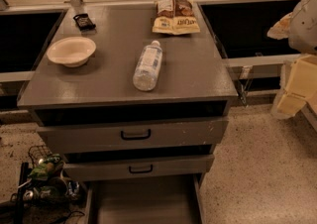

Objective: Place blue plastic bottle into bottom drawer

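Atop cabinet [111, 77]: blue plastic bottle [148, 65] | bottom drawer [143, 200] open | gripper [297, 86] far rt, grip can't tell

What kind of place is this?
Probably an office snack corner: a grey drawer cabinet holding a snack bag, a bowl and a blue plastic bottle. The gripper sits at the picture's right edge, beside the cabinet.

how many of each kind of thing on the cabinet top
blue plastic bottle: 1
bowl: 1
snack bag: 1
small black object: 1
total: 4
The hand is not counted: it sits at the far right, beside the cabinet top.
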Tool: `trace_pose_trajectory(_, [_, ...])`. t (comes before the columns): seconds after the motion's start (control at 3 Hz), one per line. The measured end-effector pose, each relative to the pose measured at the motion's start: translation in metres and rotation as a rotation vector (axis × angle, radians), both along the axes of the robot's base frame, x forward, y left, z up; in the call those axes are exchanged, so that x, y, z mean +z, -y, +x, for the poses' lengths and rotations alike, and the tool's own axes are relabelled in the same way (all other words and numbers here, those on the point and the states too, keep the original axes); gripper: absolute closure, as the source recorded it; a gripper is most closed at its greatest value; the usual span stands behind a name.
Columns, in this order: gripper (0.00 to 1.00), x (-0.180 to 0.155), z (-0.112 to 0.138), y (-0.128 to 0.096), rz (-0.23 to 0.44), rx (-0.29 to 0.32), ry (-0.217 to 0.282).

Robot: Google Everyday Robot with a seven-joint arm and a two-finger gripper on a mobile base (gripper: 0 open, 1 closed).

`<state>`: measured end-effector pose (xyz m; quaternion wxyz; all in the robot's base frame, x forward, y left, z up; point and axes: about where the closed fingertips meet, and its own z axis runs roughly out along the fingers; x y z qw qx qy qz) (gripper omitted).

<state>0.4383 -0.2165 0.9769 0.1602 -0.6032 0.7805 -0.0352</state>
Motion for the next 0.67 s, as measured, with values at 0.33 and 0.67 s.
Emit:
trace_pose_trajectory(0.33, [0.00, 0.003, 0.011, 0.005, 0.008, 0.008, 0.009])
trace_pose_trajectory(0.67, [0.00, 0.008, 0.044, 0.000, 0.021, 0.037, 0.009])
